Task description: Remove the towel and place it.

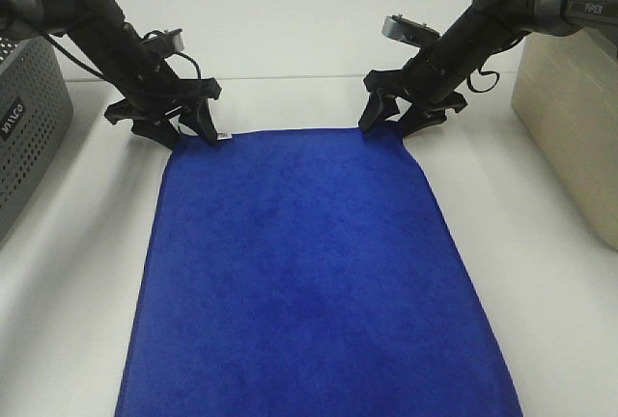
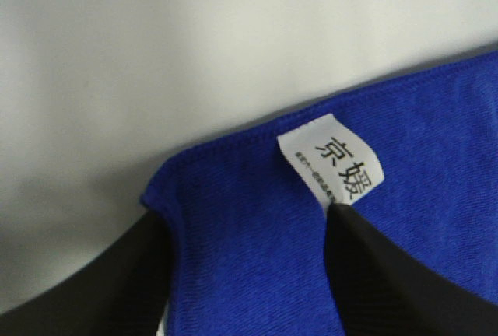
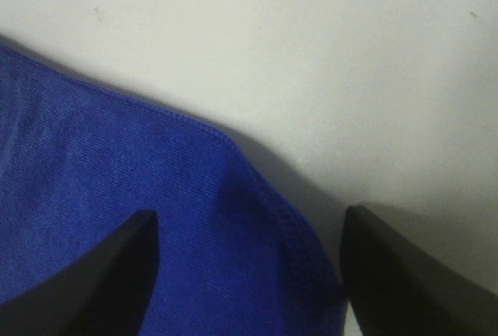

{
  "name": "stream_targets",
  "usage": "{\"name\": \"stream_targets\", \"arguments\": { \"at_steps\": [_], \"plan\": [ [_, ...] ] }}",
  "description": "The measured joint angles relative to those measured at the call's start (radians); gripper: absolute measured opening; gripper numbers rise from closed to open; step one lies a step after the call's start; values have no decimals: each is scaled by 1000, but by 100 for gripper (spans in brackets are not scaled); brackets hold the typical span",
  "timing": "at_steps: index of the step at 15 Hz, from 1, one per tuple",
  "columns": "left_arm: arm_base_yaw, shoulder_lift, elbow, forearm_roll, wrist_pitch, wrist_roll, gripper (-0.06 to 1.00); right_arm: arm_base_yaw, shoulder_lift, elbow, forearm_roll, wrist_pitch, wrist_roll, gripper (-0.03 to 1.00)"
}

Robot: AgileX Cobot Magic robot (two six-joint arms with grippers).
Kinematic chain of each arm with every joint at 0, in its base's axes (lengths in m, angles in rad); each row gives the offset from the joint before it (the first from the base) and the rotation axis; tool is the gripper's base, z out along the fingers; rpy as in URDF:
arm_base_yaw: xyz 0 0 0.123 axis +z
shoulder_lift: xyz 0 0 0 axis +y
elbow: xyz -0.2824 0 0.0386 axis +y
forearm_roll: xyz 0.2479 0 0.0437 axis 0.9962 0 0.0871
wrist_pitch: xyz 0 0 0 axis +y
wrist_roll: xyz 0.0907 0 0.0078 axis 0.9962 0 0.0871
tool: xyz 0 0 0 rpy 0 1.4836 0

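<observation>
On the white table, large rectangular royal-blue plush towel spread flat, small white tag at one far corner; left gripper and right gripper at far corners, jaws spread apart, grasping nothing

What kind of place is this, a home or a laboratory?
Probably a robotics lab bench: a plain white table, the left gripper and right gripper at the corners of the towel, and a grey perforated basket beside.

Towel: plush blue cloth, matt, fine ribbed weave near the hem. Tag: smooth white fabric, printed. Table: smooth, matt white.
</observation>
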Motion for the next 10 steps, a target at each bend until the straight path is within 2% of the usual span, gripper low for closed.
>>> {"name": "stream_targets", "arguments": {
  "at_steps": [3,4,7,8,10],
  "plan": [
    [-13,8,0,-15,-18,0,45,0,1,0,-9,-7,0,58],
    [-13,10,0,-16,-19,0,37,0,4,0,-15,-8,0,51],
    [-13,14,0,-11,-19,29,5,0,8,0,-35,1,0,16],
    [-13,15,0,-11,-21,39,1,0,9,0,-37,3,0,5],
    [-13,15,0,-10,-33,47,0,0,9,0,-37,5,-12,2]
  ]
}}
